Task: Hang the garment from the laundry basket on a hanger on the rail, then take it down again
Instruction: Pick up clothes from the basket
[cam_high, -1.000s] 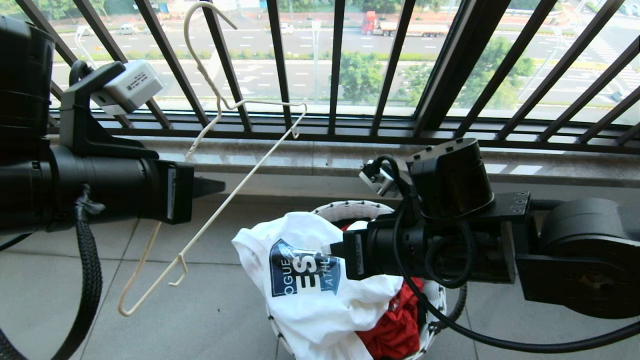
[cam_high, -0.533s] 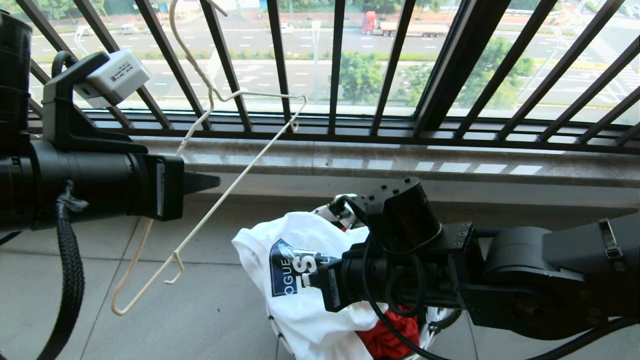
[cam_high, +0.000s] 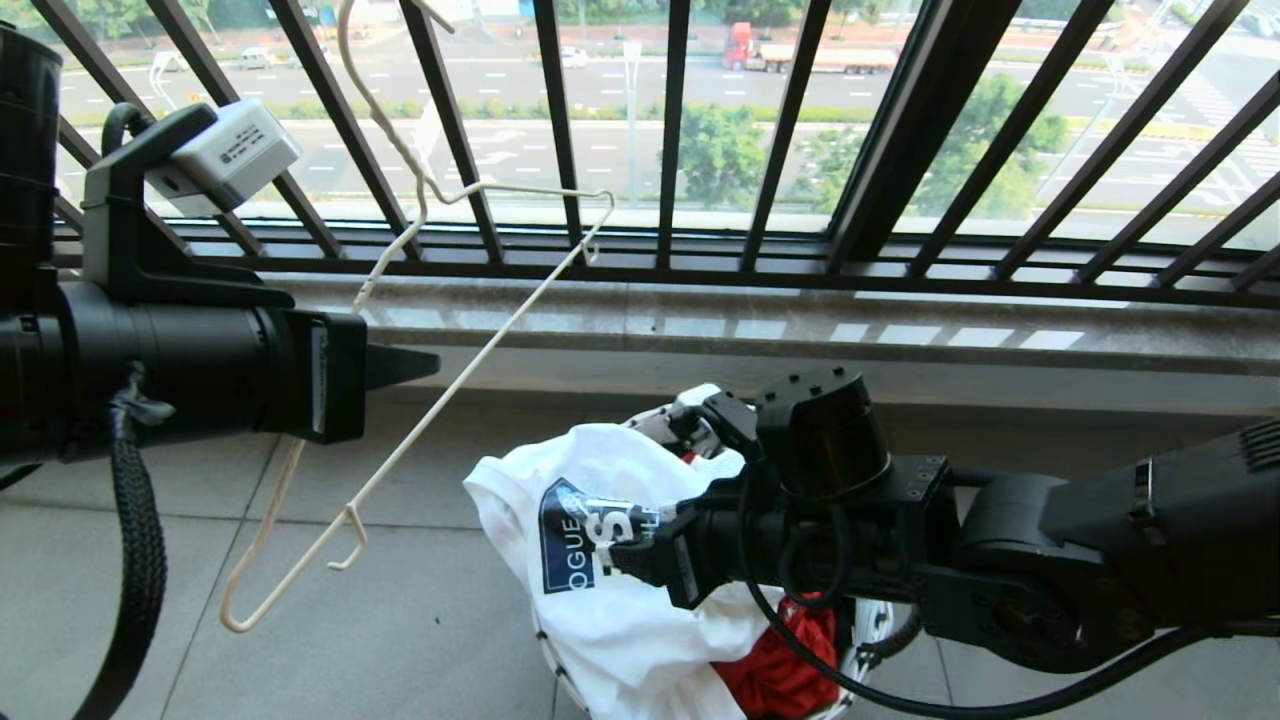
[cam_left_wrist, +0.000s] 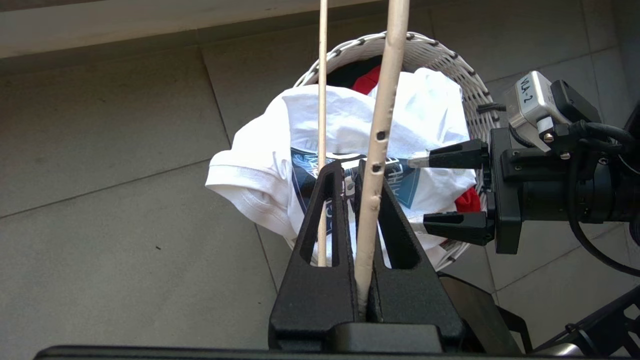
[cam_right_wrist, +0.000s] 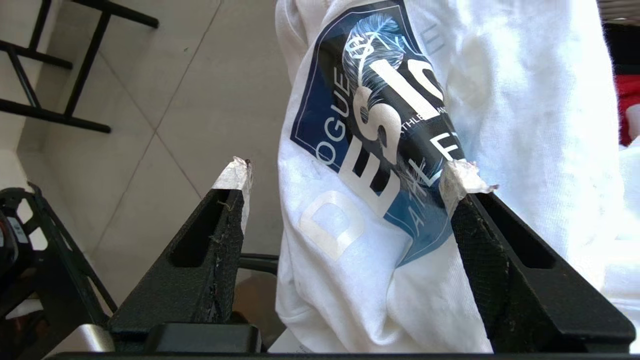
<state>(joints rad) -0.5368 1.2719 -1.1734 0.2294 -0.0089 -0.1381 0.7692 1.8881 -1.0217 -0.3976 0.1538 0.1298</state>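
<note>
- White T-shirt (cam_high: 600, 590), soft and light, heaped in the laundry basket (cam_left_wrist: 450, 65) on the floor, spilling over the near-left rim.
- Right gripper (cam_right_wrist: 345, 175) spread wide at the blue chest logo (cam_right_wrist: 380, 125), fingers either side of a bulging fold, nothing pinched yet.
- Left gripper (cam_left_wrist: 357, 172) clenched on the thin cream hanger (cam_high: 420, 440), held tilted, left of the basket.
- Limp cloth, likely to sag and bunch; better taken at a thick fold or the collar, probably.
</note>
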